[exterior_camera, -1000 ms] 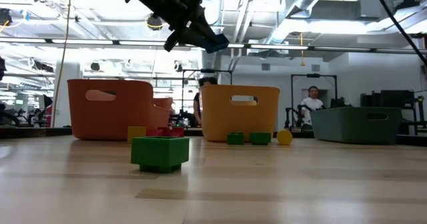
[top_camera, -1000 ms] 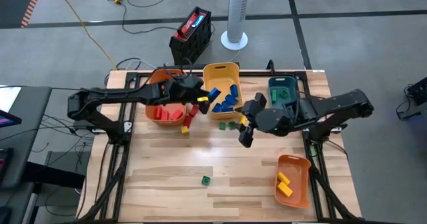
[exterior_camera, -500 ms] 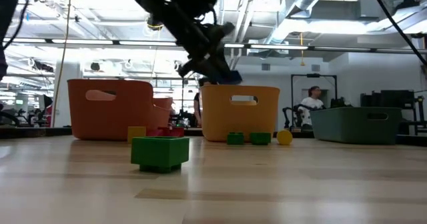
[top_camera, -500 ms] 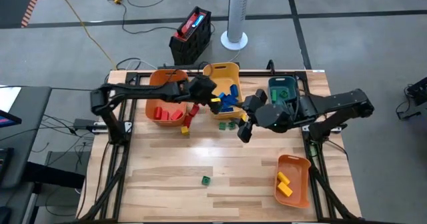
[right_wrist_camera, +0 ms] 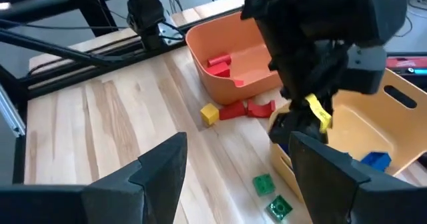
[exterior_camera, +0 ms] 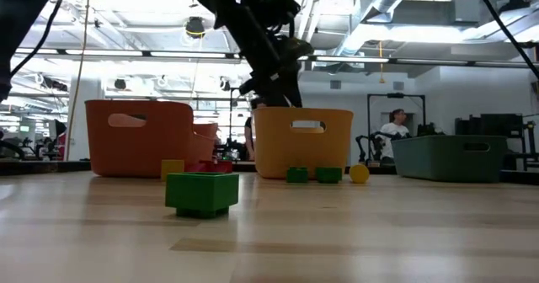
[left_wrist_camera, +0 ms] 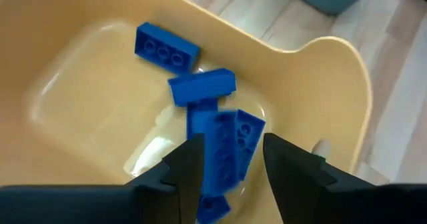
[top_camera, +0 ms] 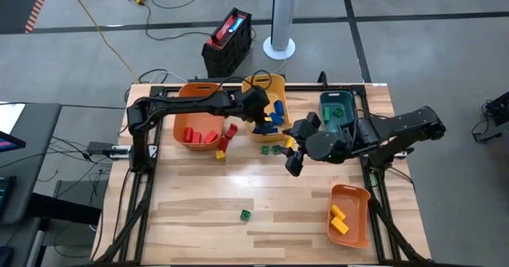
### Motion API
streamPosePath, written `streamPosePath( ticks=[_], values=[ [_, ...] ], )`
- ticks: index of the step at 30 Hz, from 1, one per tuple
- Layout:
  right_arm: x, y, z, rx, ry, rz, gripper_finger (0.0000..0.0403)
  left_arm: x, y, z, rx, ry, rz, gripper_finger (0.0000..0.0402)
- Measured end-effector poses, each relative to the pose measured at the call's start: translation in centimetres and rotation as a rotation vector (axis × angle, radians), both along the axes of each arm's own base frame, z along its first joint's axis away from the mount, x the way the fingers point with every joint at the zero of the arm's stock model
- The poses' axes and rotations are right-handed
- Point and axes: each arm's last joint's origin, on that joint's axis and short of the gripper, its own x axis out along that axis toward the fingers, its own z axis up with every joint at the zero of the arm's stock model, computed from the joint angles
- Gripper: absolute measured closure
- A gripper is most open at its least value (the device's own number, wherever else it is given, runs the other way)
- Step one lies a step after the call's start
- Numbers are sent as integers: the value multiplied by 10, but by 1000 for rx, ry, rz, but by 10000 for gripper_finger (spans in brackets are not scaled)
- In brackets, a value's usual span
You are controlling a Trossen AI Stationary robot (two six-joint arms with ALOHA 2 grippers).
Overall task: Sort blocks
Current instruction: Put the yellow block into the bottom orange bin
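1. The left claw (left_wrist_camera: pixel 227 167) is held open over the blue blocks (left_wrist_camera: pixel 207 111) in the yellow bin (top_camera: pixel 256 87).
2. The right claw (right_wrist_camera: pixel 233 177) is spread empty above the wooden desk (top_camera: pixel 207 195).
3. A green block (exterior_camera: pixel 202 194) lies alone mid-desk.
4. A person (exterior_camera: pixel 392 131) is seen in the room behind.

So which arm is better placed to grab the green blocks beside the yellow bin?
The right: its open hand hovers beside the green blocks, while the left hand is over the yellow bin.
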Motion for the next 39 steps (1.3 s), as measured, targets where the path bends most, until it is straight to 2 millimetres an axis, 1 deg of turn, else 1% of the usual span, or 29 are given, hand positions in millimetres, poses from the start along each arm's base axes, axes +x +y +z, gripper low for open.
streamPosePath(
  ticks=[3, 5, 7, 10, 13, 17, 19, 21, 24, 26, 28, 30, 32, 35, 39],
  values=[
    [0, 0, 0, -8, 0, -7, 129, -4, -1, 11, 43, -9, -41, 248],
    [-1, -2, 0, -17, 9, -12, 129, -8, -8, 23, 91, -18, -93, 247],
    [-3, -4, 0, -25, 20, -21, 129, -10, -23, 35, 149, -22, -159, 247],
    [-6, -7, 1, -30, 32, -31, 129, -19, -53, 48, 230, 41, -277, 247],
    [-6, -8, 1, -44, 31, -24, 129, -32, -75, 50, 257, 162, -310, 247],
    [-6, -8, 1, -47, 34, -21, 129, -50, -94, 52, 178, 266, -290, 247],
    [-6, -8, 1, -47, 33, -24, 129, -57, -105, 51, 127, 309, -313, 247],
    [-6, -9, 1, -47, 33, -27, 129, -60, -118, 47, 99, 353, -363, 246],
    [-6, -10, 1, -49, 35, -27, 129, -64, -140, 34, 93, 413, -461, 246],
    [-5, -11, 1, -48, 35, -32, 129, -68, -153, 19, 101, 456, -512, 246],
    [-5, -11, 1, -48, 34, -30, 129, -72, -162, 0, 102, 492, -539, 246],
    [-5, -11, 1, -47, 33, -29, 129, -74, -164, -17, 86, 485, -534, 246],
    [-5, -11, 1, -47, 33, -29, 129, -77, -164, -27, 40, 464, -516, 246],
    [-6, -10, 1, -44, 31, -27, 129, -82, -163, -37, 9, 497, -494, 246],
    [-6, -7, 2, -41, 29, -18, 129, -89, -163, -48, 67, 569, -601, 246]
  ],
)
